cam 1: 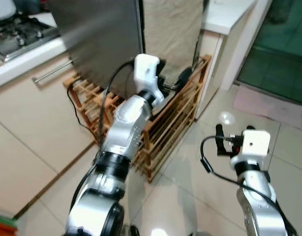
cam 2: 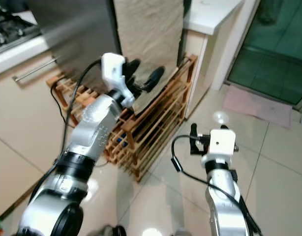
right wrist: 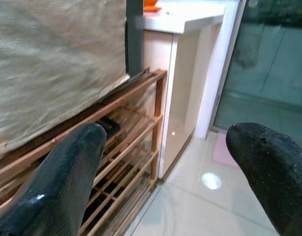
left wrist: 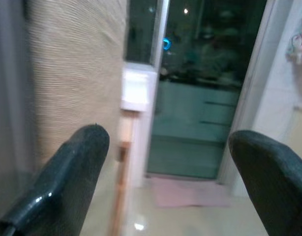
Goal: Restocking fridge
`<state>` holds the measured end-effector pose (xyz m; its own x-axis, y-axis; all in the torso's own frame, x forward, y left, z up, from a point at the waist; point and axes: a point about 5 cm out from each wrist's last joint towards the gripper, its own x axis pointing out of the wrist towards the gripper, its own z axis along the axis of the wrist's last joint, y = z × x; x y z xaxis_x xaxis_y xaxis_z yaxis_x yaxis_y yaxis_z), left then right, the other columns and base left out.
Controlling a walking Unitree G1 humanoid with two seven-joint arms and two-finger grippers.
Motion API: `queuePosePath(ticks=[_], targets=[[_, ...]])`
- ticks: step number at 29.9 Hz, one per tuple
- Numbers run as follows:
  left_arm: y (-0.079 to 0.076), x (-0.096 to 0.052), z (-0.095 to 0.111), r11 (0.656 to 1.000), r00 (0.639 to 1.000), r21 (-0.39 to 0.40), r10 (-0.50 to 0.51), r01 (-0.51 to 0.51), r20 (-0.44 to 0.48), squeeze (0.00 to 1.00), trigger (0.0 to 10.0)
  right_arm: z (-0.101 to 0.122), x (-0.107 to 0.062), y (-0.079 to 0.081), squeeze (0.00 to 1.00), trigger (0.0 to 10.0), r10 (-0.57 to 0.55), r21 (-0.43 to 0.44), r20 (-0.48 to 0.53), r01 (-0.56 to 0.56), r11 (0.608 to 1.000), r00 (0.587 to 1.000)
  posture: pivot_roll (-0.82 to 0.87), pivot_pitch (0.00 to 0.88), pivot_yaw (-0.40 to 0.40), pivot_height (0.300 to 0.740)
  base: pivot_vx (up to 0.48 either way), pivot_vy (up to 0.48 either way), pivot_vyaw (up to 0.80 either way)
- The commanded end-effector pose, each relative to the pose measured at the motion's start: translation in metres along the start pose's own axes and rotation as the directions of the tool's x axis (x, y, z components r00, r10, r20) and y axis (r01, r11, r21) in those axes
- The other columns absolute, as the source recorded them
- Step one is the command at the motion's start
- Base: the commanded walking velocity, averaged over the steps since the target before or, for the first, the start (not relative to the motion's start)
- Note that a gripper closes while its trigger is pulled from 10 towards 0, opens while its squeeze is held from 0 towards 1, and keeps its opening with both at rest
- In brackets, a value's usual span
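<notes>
- Nearest us, over the pale floor tiles (cam 1: 190,196): our right gripper (cam 2: 194,139), raised in free air, its two fingers (right wrist: 67,182) spread wide, holding and touching nothing.
- Further out, above the wooden rack (cam 1: 166,128): our left gripper (cam 2: 143,76), lifted toward the cloth-covered panel (cam 1: 173,29), fingers (left wrist: 67,172) likewise well apart, empty, touching nothing that we can see.
- Beyond it, the grey fridge door (cam 1: 99,39), beside the counter with the hob (cam 1: 18,32); no stock item is in either claw.
- Far right, the glass door (cam 1: 279,44) and pink mat (cam 1: 269,105).
- Judgement: we are on the approach. We should square up to the fridge first, keep the left arm clear of the rack, and keep both claws wide.
</notes>
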<state>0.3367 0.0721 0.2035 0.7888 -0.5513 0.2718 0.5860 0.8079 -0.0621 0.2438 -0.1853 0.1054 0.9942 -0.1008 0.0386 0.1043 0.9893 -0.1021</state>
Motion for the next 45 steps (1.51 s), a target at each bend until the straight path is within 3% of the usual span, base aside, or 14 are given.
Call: queuePosePath(ticks=[1, 2, 5, 6, 7, 8, 10, 12, 17, 27, 35, 38, 41, 45], targets=[[0.001, -0.012, 0.006, 0.999, 1.000, 0.054, -0.006, 0.007, -0.007, 0.00, 10.0, 0.007, 0.001, -0.002, 0.00, 10.0, -0.020, -0.012, 0.035, 0.020, 1.000, 0.999, -0.11, 0.000, 0.050, 0.740, 0.000, 0.000, 0.00], [0.011, -0.031, -0.004, 0.994, 0.998, 0.100, 0.048, -0.043, -0.046, 0.00, 10.0, 0.010, -0.001, 0.000, 0.00, 10.0, -0.017, -0.023, 0.049, 0.018, 1.000, 0.999, -0.10, 0.000, 0.047, 0.740, 0.000, 0.000, 0.00], [0.036, -0.060, -0.019, 0.958, 0.968, 0.183, 0.238, -0.220, -0.085, 0.00, 10.0, 0.013, -0.006, 0.002, 0.00, 10.0, -0.007, -0.043, 0.068, 0.010, 0.999, 0.998, -0.08, 0.000, 0.042, 0.740, 0.000, 0.000, 0.00], [0.036, -0.060, -0.019, 0.958, 0.968, 0.183, 0.238, -0.220, -0.085, 0.00, 10.0, 0.013, -0.006, 0.002, 0.00, 10.0, -0.007, -0.043, 0.068, 0.010, 0.999, 0.998, -0.08, 0.000, 0.042, 0.740, 0.000, 0.000, 0.00], [0.050, -0.081, -0.027, 0.920, 0.928, 0.222, 0.354, -0.323, -0.113, 0.00, 10.0, 0.013, -0.010, 0.001, 0.00, 10.0, -0.004, -0.051, 0.074, 0.008, 0.999, 0.997, -0.08, 0.000, 0.037, 0.740, 0.000, 0.000, 0.00], [0.054, -0.092, -0.033, 0.902, 0.909, 0.244, 0.395, -0.357, -0.130, 0.00, 10.0, 0.013, -0.012, -0.001, 0.00, 10.0, -0.018, -0.049, 0.080, 0.022, 0.999, 0.997, -0.08, 0.000, 0.036, 0.740, 0.000, 0.000, 0.00], [0.053, -0.113, -0.043, 0.889, 0.887, 0.269, 0.425, -0.371, -0.180, 0.00, 10.0, 0.013, -0.017, -0.008, 0.00, 10.0, -0.055, -0.038, 0.087, 0.058, 0.998, 0.995, -0.07, 0.000, 0.031, 0.740, 0.000, 0.000, 0.00], [0.045, -0.121, -0.042, 0.899, 0.892, 0.250, 0.410, -0.360, -0.191, 0.00, 10.0, 0.011, -0.021, -0.012, 0.00, 10.0, -0.080, -0.042, 0.082, 0.083, 0.996, 0.993, -0.07, 0.000, 0.025, 0.740, 0.000, 0.000, 0.00], [0.030, -0.111, -0.024, 0.921, 0.920, 0.175, 0.372, -0.349, -0.121, 0.00, 10.0, 0.011, -0.022, -0.014, 0.00, 10.0, -0.101, -0.080, 0.090, 0.108, 0.991, 0.991, -0.06, 0.000, 0.021, 0.740, 0.000, 0.000, 0.00], [0.025, -0.100, -0.005, 0.917, 0.932, 0.191, 0.361, -0.350, -0.026, 0.00, 10.0, 0.014, -0.009, -0.010, 0.00, 10.0, -0.091, -0.091, 0.114, 0.101, 0.991, 0.989, -0.06, 0.000, 0.023, 0.740, 0.444, 0.000, 0.00], [0.028, -0.099, -0.003, 0.897, 0.908, 0.156, 0.419, -0.413, -0.013, 0.00, 10.0, 0.015, -0.003, -0.013, 0.00, 10.0, -0.086, -0.105, 0.119, 0.099, 0.990, 0.989, -0.06, 0.000, 0.009, 0.740, 0.323, 0.319, 0.00], [0.026, -0.096, -0.002, 0.900, 0.912, 0.165, 0.411, -0.404, -0.009, 0.00, 10.0, 0.015, -0.001, -0.012, 0.00, 10.0, -0.079, -0.106, 0.120, 0.092, 0.990, 0.990, -0.06, 0.000, 0.006, 0.740, 0.360, 0.310, 0.00], [0.021, -0.089, -0.002, 0.901, 0.930, 0.251, 0.368, -0.354, -0.012, 0.00, 10.0, 0.014, 0.001, -0.010, 0.00, 10.0, -0.072, -0.104, 0.121, 0.085, 0.991, 0.990, -0.06, 0.000, 0.007, 0.740, 0.155, 0.000, 0.00], [0.021, -0.080, -0.002, 0.922, 0.940, 0.216, 0.338, -0.322, -0.037, 0.00, 10.0, 0.014, 0.002, -0.009, 0.00, 10.0, -0.069, -0.100, 0.121, 0.081, 0.992, 0.990, -0.06, 0.000, 0.010, 0.740, 0.000, 0.000, 0.00]])
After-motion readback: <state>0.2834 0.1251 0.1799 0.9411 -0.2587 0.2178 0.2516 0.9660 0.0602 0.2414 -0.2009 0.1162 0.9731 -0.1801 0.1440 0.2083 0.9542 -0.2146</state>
